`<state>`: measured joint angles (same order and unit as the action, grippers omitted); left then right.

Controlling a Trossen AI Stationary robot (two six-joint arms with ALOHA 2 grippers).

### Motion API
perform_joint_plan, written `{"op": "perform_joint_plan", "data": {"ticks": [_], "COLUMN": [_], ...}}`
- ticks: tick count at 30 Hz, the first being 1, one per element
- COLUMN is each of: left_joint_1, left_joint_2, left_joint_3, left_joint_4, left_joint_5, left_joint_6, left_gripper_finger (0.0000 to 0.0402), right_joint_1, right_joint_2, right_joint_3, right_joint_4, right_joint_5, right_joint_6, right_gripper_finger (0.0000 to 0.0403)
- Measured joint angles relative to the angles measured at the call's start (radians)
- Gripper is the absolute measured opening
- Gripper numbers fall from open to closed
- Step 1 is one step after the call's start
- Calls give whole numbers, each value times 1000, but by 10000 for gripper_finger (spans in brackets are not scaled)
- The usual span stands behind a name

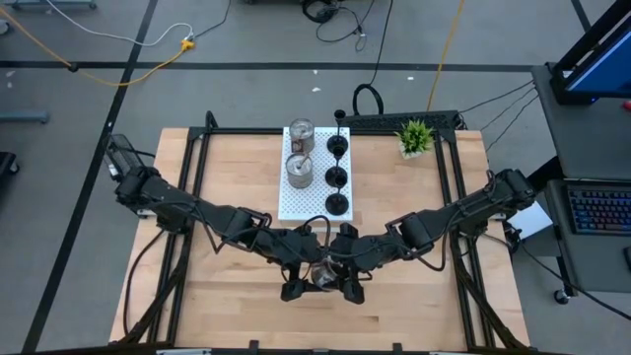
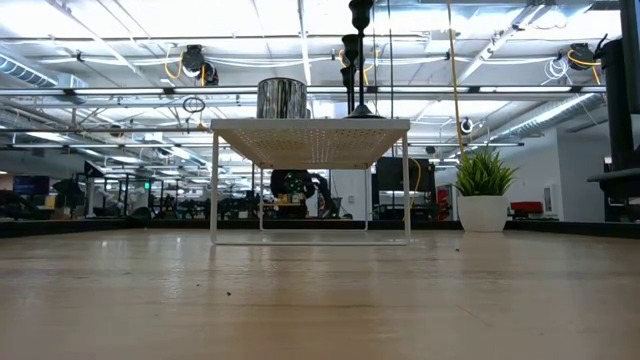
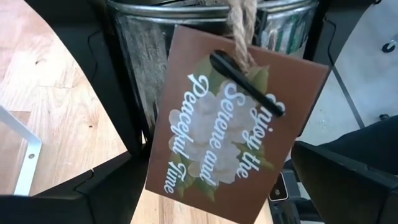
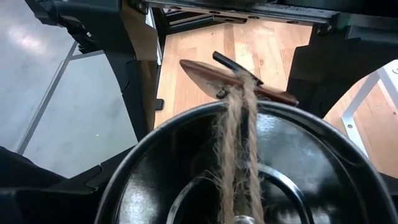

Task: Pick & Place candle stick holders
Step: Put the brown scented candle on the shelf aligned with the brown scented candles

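Observation:
Above the table's near middle, both grippers meet at a shiny silver candle stick holder (image 1: 322, 277). It is a squat tin with a dark inside (image 4: 249, 180), and a brown printed tag (image 3: 230, 124) hangs from its twine. My right gripper (image 1: 340, 273) is closed on it from the right. My left gripper (image 1: 305, 273) stands wide open from the left, a finger on each side of the tin. Two more silver holders (image 1: 299, 153) and three black holders (image 1: 336, 177) stand on the white rack (image 1: 296, 205). My right gripper has the silver holder between its two fingers, which lie on opposite sides of its round wall (image 4: 121, 174). They come from the table's right and slant down. The tin itself hides the pads. It is tilted with its top to the right, lifted clear of the table, with the tag hanging on its left-facing side. My left gripper straddles the tin's wall (image 3: 140, 81) from the table's left, slanting down. Whether its fingers touch the wall I cannot tell.
The white perforated rack (image 2: 310, 130) stands on thin legs at the far middle of the wooden table (image 1: 227, 168). A small green potted plant (image 1: 415, 136) sits at the far right. Bare wood lies to the left and right of the arms.

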<state>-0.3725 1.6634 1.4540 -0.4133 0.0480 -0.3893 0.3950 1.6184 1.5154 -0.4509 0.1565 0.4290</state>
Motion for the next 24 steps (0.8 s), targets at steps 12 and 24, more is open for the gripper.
{"op": "perform_joint_plan", "data": {"ticks": [12, 24], "left_joint_1": [25, 37], "left_joint_2": [0, 0], "left_joint_3": [0, 1], "left_joint_4": [-4, -15], "left_joint_5": [10, 3], "left_joint_6": [25, 10], "left_gripper_finger": [395, 395], "right_joint_1": [-1, -1], "right_joint_2": [0, 0], "right_joint_3": [0, 0], "right_joint_4": [-4, -3], "right_joint_5": [10, 26], "right_joint_6": [2, 3], "right_gripper_finger": [344, 344]}}
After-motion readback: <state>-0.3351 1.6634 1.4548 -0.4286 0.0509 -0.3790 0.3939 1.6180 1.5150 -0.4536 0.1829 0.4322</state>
